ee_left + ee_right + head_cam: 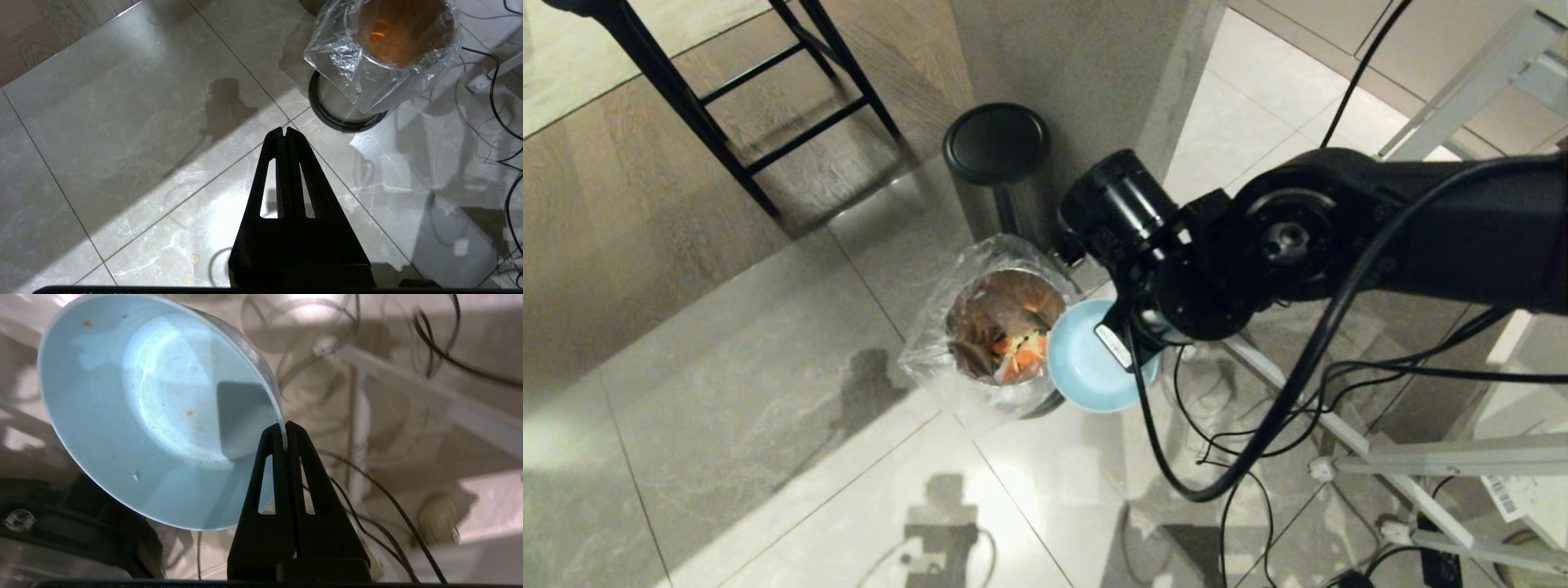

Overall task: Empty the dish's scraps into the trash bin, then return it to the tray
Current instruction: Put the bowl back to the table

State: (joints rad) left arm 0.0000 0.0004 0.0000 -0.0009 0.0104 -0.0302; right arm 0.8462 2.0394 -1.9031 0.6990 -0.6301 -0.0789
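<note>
- The right gripper (pixel 286 426) pinches the rim of the blue dish (pixel 155 412) between its two fingers, pressed tight on the thin edge.
- In the head view the right arm hides part of the dish (pixel 1086 359), and the gripper itself can only partly be seen there.
- The dish is held roughly level, just beside the trash bin (pixel 1005 327). Only tiny orange specks stick inside it.
- The scraps (pixel 1021 351) lie in the bin, orange and pale bits on a brown pile.
- The bin's crinkly clear bag (pixel 351 61) hangs over the rim and blurs the side of the bin.
- The left gripper (pixel 286 132) hangs over the floor tiles (pixel 122 122) near the bin, fingers pressed together, holding nothing.
- A second bin with a black lid (pixel 996 143) stands behind, its body mostly hidden.
- The tray is in no view.
</note>
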